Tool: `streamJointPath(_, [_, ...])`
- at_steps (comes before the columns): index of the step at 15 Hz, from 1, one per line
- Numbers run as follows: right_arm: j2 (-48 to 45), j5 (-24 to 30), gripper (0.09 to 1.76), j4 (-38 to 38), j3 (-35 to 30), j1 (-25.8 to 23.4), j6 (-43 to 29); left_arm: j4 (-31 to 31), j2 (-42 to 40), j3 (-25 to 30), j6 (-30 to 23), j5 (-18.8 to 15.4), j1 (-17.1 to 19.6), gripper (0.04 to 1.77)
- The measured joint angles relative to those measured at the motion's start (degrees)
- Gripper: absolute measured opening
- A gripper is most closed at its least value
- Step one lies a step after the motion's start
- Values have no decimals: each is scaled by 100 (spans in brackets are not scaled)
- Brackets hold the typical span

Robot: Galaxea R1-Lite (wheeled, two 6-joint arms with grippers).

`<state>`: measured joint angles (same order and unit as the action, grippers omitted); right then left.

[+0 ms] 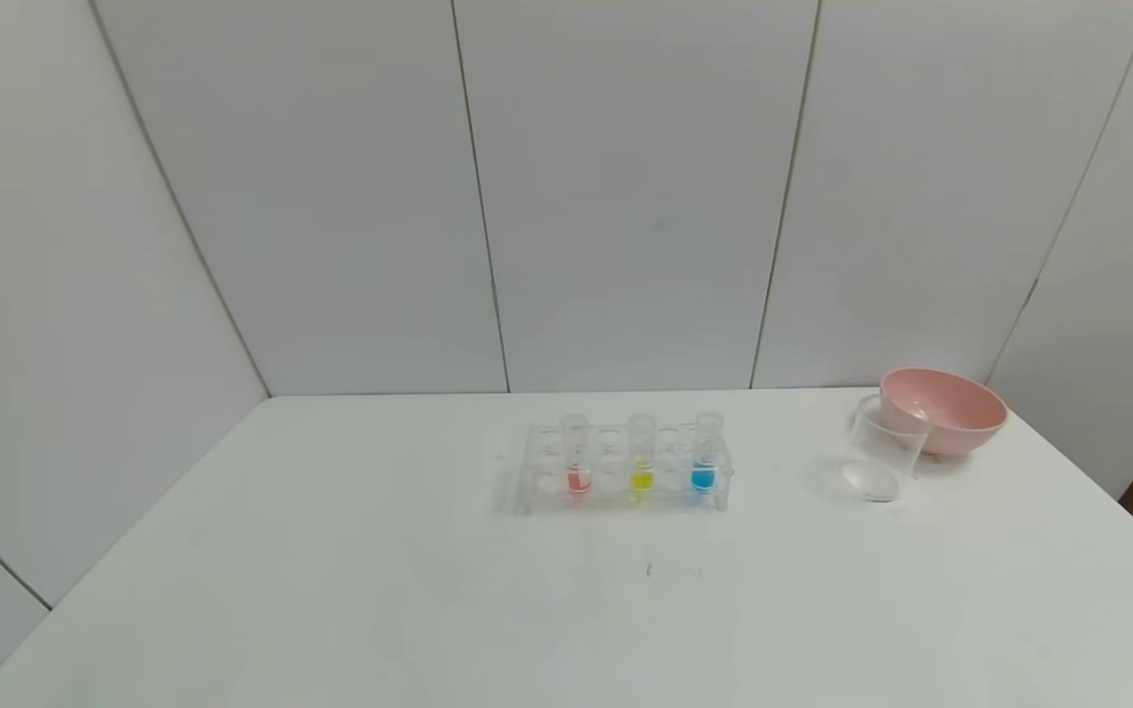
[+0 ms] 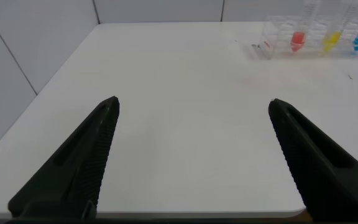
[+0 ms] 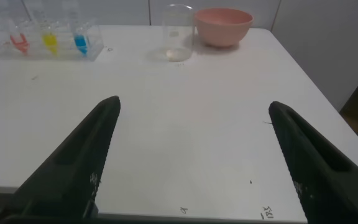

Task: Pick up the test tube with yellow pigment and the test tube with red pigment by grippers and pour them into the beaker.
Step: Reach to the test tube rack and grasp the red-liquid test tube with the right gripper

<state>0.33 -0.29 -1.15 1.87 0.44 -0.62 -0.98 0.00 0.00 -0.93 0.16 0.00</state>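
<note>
Nothing is done yet: the red tube (image 1: 577,457) and yellow tube (image 1: 641,457) stand in the rack (image 1: 537,472), the beaker (image 1: 883,450) is empty, and my left gripper (image 2: 191,109) and right gripper (image 3: 192,109) have released jaws.

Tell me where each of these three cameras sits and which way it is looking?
Head view: high on the robot, looking forward and down at the table, rack, beaker and pink bowl; no arms show.
Left wrist view: on the left arm, low at the table's near edge; the open left gripper frames it.
Right wrist view: likewise, behind the open right gripper, facing beaker and bowl.
Shared: all three show the rack.
</note>
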Motion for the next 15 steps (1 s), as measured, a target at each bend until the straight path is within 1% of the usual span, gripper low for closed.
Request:
streamJointPath(4, [347,45,171,-18,623,7,-11,0,0,0,0,-2,0,172])
streamJointPath(7, [956,173,171,55,1084,35,-9,0,0,0,-2,0,0,172])
streamJointPath(10, [1813,423,171,423,1599,-11,-41,0,0,0,-2,0,0,172])
streamJointPath(12, [2500,483,171,872,1888,-33,-60,0,0,0,-2,0,0,172])
streamJointPath(15, [3473,516,171,1159,2310,44,-88,0,0,0,-2,0,0,172])
